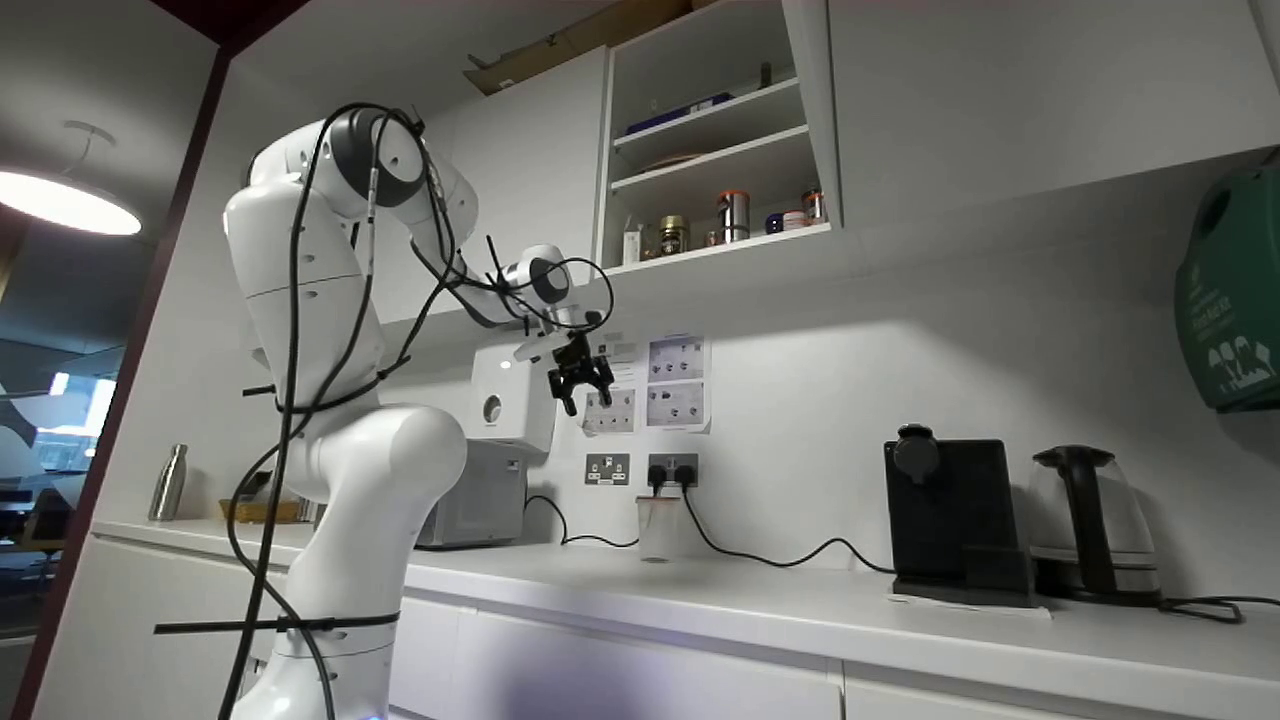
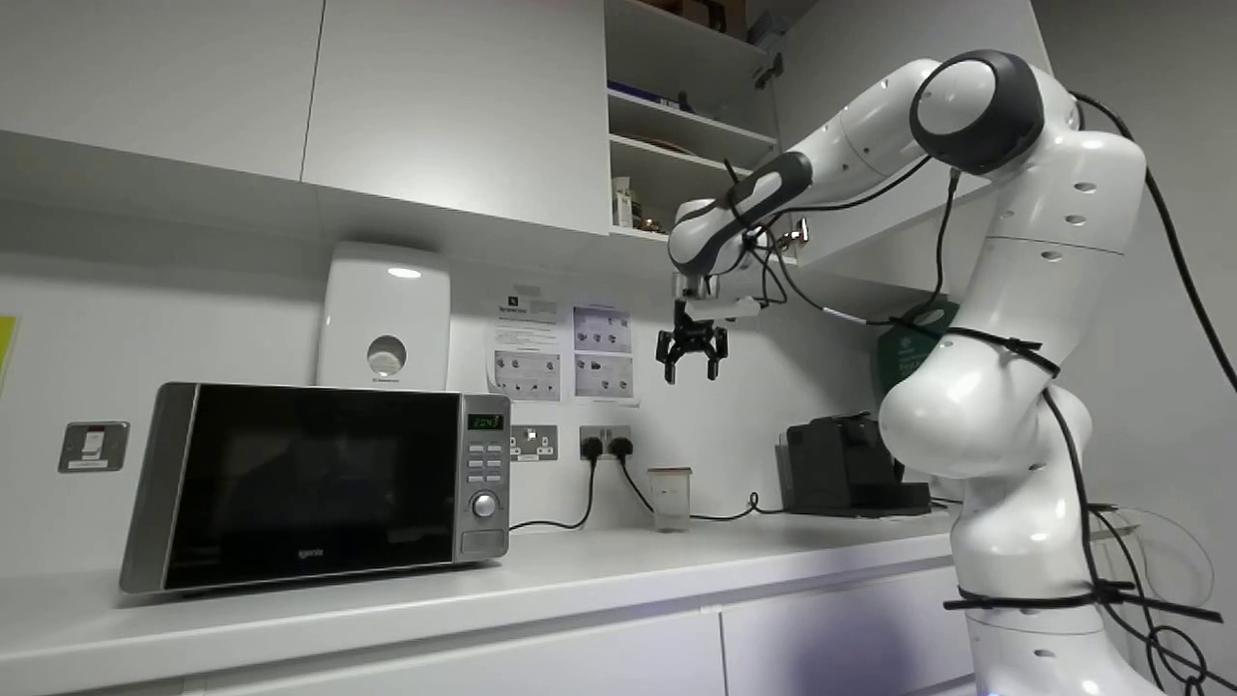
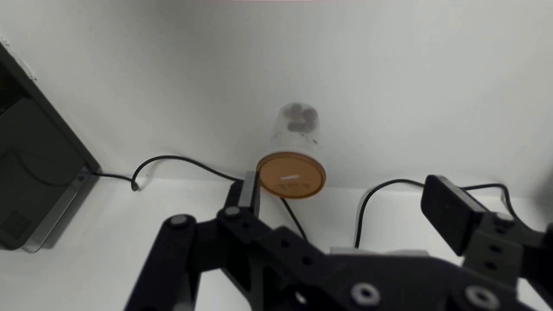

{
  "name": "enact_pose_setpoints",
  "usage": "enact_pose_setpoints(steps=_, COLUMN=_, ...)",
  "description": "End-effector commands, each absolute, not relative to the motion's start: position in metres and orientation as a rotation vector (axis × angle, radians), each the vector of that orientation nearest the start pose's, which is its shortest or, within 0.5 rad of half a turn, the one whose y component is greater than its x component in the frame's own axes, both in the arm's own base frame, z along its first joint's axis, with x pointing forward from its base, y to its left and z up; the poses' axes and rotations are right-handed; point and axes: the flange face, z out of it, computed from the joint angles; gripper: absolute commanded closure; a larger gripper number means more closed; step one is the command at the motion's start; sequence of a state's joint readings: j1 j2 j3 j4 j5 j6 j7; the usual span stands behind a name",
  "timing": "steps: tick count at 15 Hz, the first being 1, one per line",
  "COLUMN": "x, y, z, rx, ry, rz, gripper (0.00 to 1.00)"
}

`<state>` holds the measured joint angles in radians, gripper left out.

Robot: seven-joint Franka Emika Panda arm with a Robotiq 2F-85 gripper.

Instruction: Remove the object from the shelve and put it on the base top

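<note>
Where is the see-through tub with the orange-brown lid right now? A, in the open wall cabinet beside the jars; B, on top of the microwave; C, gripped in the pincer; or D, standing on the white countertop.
D: in both exterior views the see-through tub stands upright on the white countertop, while the open pincer hangs higher up, holding nothing.
</note>
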<state>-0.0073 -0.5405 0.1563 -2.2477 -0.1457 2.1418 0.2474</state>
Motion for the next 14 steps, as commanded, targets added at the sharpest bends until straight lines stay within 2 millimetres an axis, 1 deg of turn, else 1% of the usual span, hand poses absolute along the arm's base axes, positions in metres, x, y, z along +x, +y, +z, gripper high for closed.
enact_pose_setpoints(steps=1, x=0.434, y=0.060, z=0.652, rx=-3.176, ry=0.171, rz=-0.912, gripper=0.00)
enact_pose_setpoints(steps=5, x=0.441, y=0.049, z=0.687, rx=-3.142, ry=0.243, rz=-1.044, gripper=0.00)
enact_pose_setpoints(steps=9, x=0.445, y=0.033, z=0.728, rx=-3.101, ry=0.351, rz=-1.153, gripper=0.00)
enact_pose_setpoints(steps=14, x=0.444, y=0.012, z=0.773, rx=-3.037, ry=0.474, rz=-1.263, gripper=0.00)
